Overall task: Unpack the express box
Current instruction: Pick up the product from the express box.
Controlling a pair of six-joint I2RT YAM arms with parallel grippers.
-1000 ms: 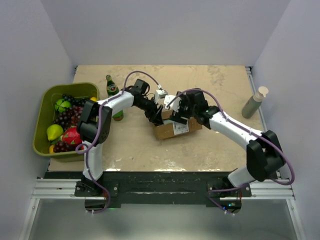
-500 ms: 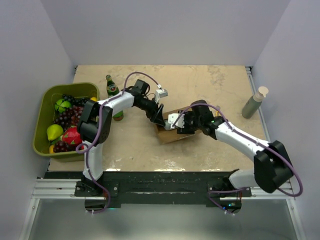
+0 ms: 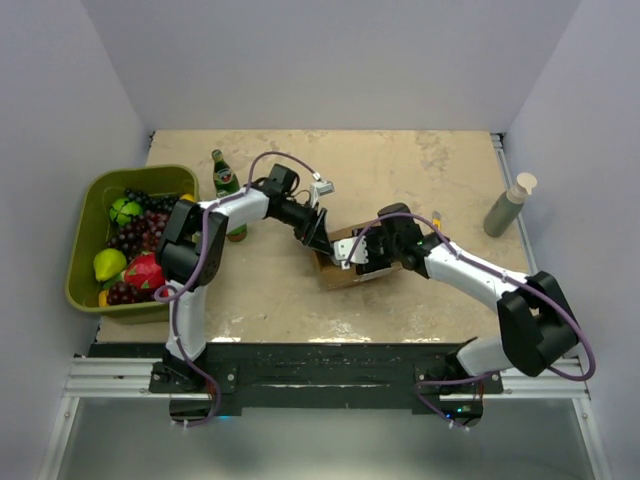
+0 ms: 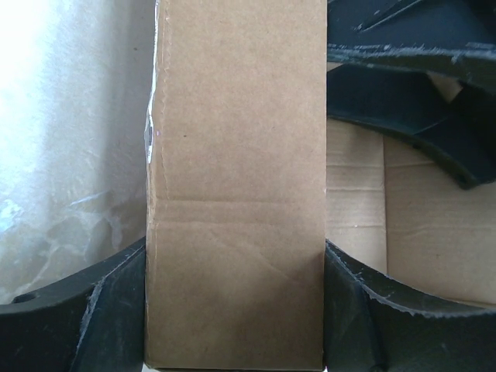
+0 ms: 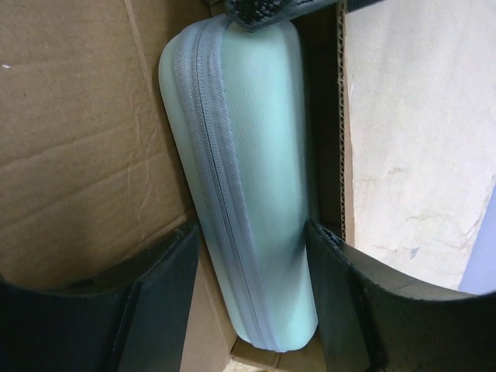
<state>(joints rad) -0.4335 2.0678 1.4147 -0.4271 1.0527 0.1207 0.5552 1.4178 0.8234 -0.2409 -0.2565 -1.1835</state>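
The express box (image 3: pixel 335 276), a brown cardboard carton, lies open in the middle of the table. My left gripper (image 3: pixel 322 240) is at its left end, shut on an upright cardboard flap (image 4: pixel 236 155) that fills the gap between its fingers (image 4: pixel 93 318). My right gripper (image 3: pixel 358 253) reaches down into the box from the right. In the right wrist view it (image 5: pixel 252 302) is part open around a pale teal zipped case (image 5: pixel 248 155) that lies inside the box (image 5: pixel 70 116). The box's label shows in part as a white strip at the box's front edge.
A green basket (image 3: pixel 85 205) of fruit stands at the left edge. A green bottle (image 3: pixel 226 180) stands beside the left arm. A grey bottle (image 3: pixel 507 208) stands at the right wall. A small yellow object (image 3: pixel 437 214) lies behind the right forearm.
My right gripper has moved from above the box's label down into the open box and come round the teal case. The left gripper has kept hold of the flap.
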